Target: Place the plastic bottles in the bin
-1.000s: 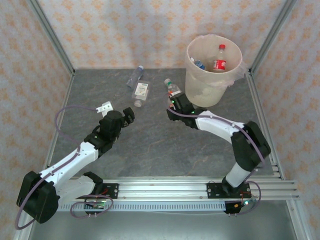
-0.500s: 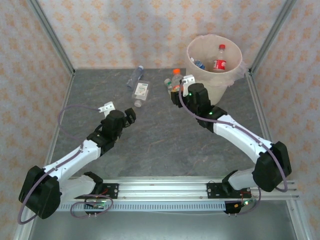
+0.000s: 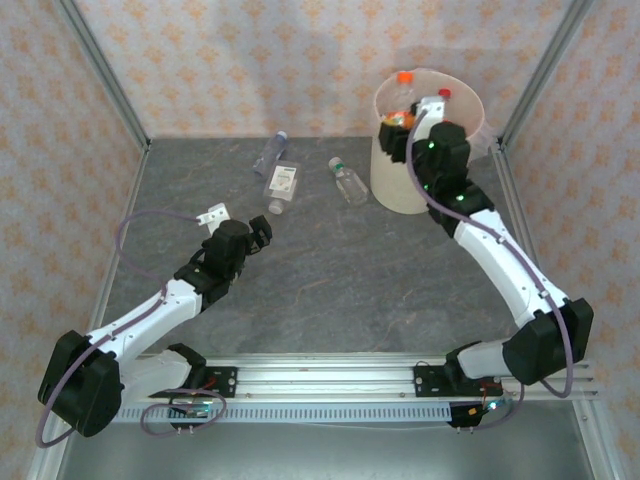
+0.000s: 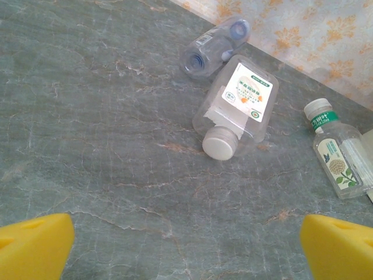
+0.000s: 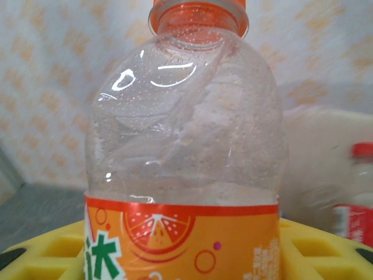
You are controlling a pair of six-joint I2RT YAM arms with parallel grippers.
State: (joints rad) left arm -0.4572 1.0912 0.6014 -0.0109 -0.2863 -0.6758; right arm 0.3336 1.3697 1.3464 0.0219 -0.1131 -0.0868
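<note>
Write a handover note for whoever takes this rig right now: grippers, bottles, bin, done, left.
Left gripper: open, empty, hovering above the table near the flat white-capped bottle.
Right gripper: shut on the orange-capped bottle, held upright at the bin's left edge.
Done: a red-labelled bottle is in the bin.
Left: drop the orange-capped bottle in, then collect three lying on the table: the flat one, the blue-capped bottle beyond it, the green-labelled bottle nearer the bin.
</note>
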